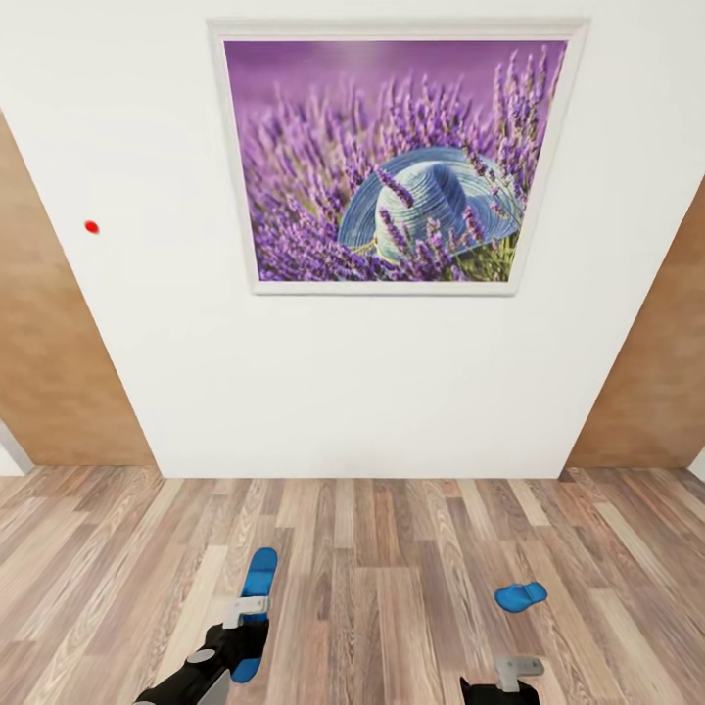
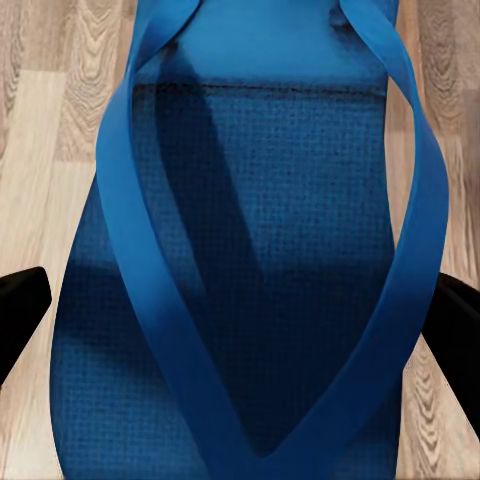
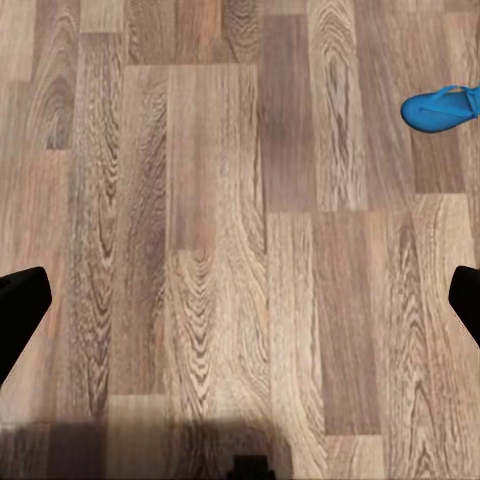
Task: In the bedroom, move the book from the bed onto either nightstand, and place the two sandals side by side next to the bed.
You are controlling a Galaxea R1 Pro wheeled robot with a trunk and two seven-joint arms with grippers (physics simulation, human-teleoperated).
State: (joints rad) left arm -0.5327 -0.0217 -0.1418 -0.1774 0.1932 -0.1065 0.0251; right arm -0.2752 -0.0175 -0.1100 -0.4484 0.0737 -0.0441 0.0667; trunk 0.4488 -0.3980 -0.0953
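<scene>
One bright blue sandal (image 1: 259, 578) is held up off the wood-plank floor at the lower left of the head view. My left gripper (image 1: 243, 632) holds it, its fingers spread wide around it. In the left wrist view the sandal (image 2: 250, 200) and its V-shaped straps sit between the two black fingers (image 2: 20, 315), which stand at its two sides. The other sandal (image 1: 520, 595) lies to the right, also seen from the right wrist (image 3: 445, 105). My right gripper (image 1: 504, 681) is open over bare floor (image 3: 240, 300), a little short of that sandal. The book, the bed and the nightstand are out of view.
A white wall (image 1: 352, 392) with a framed lavender-and-hat picture (image 1: 392, 157) stands straight ahead. Brown panels (image 1: 49, 343) flank it on both sides. A small red dot (image 1: 91, 227) marks the wall at the left. Wood floor (image 1: 392, 587) stretches between me and the wall.
</scene>
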